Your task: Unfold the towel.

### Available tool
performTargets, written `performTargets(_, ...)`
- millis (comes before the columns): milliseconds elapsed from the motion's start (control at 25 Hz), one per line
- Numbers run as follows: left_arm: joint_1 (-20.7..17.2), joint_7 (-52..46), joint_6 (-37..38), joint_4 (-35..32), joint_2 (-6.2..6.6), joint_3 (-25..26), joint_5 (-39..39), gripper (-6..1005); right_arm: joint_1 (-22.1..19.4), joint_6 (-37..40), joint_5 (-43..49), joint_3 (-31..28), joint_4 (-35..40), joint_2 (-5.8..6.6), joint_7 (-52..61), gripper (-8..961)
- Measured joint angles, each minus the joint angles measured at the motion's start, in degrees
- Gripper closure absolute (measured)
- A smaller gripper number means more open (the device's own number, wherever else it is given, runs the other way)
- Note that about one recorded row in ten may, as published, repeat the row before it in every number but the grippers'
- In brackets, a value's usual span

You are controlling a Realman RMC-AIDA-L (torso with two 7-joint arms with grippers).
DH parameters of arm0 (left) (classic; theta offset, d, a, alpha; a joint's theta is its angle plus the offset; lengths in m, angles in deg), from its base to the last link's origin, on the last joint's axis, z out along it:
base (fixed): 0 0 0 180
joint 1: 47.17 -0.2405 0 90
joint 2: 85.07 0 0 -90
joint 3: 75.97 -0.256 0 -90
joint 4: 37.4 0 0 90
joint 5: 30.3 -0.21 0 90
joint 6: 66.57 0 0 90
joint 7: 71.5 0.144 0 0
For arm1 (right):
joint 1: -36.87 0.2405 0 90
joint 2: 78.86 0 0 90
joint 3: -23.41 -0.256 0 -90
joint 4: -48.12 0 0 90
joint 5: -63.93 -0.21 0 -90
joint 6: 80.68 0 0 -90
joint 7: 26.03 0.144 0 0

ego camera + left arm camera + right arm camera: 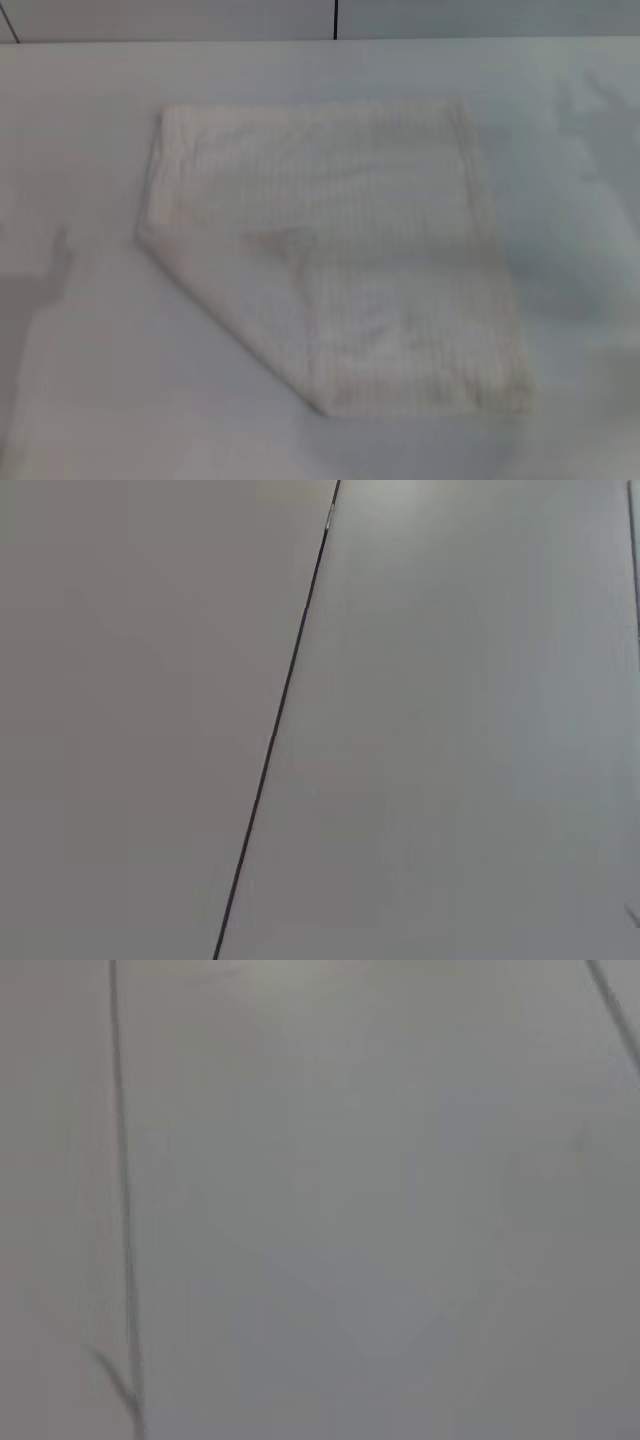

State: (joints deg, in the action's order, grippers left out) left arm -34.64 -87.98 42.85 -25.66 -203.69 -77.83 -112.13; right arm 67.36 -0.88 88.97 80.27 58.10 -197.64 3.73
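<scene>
The towel (pixel 340 250) is an off-white cloth with faint ribbed stripes and a hemmed border. It lies flat in the middle of the white table (pixel 90 380) in the head view. Its near-left corner is folded over, which leaves a slanted edge from the left side down to the front. Neither gripper shows in the head view. The left and right wrist views show only plain grey surface with a thin dark seam line, no towel and no fingers.
The table's far edge (pixel 200 42) meets a grey wall with a dark vertical seam (pixel 334 18). Faint shadows lie on the table at the left (pixel 50 270) and the upper right (pixel 590 110).
</scene>
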Motion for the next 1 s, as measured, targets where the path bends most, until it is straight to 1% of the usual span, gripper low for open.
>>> performTargets(160,0.05,-0.05,0.03,0.02,0.07,-1.15,0.01,199,-1.2,-3.72,7.24,0.1,6.38,0.4,8.68,541)
performTargets(280,0.05,-0.25,0.17,-0.64,0.19,-3.21,0.01,200,-2.08,-8.18,17.82,-0.01,13.51,1.71,21.56,542)
performTargets(440,0.29,-2.34,0.28,-3.14,0.18,-6.49,0.0,200,-2.23,-11.78,33.87,-0.41,24.04,4.73,43.34,543)
performTargets(520,0.42,-2.78,0.27,-3.64,0.17,-7.15,0.01,200,-1.3,-11.55,43.41,-0.54,28.78,6.64,53.14,544)
performTargets(600,0.61,-2.87,0.15,-4.03,0.19,-7.56,0.01,200,0.39,-9.99,54.66,-1.31,33.75,8.27,63.49,545)
performTargets(640,0.74,-2.88,0.08,-4.3,0.19,-7.87,0.01,200,2.34,-8.12,64.1,-2.52,37.13,9.07,70.19,545)
performTargets(680,0.95,-2.88,-0.01,-4.63,0.18,-8.39,0.01,200,3.67,-7.06,69.13,-3.27,38.61,9.46,73.43,546)
performTargets(720,1.18,-2.88,-0.11,-4.82,0.17,-8.92,0.01,200,3.67,-7.06,69.13,-3.27,38.61,9.46,73.43,546)
performTargets(800,1.71,-2.88,-0.4,-4.99,0.18,-9.85,0.01,200,7.0,-5.58,78.98,-4.45,39.52,10.42,79.54,547)
performTargets(840,1.94,-2.88,-0.57,-5.04,0.19,-10.21,0.01,200,10.04,-4.55,86.26,-5.08,38.72,11.08,83.41,758)
performTargets(880,2.15,-2.87,-0.71,-5.17,0.2,-10.61,0.0,200,10.04,-4.55,86.26,-5.08,38.72,11.08,83.41,786)
performTargets(1000,3.06,-2.9,-1.38,-5.74,0.15,-12.09,0.01,200,13.45,-3.82,92.55,-4.84,37.1,11.32,85.72,871)
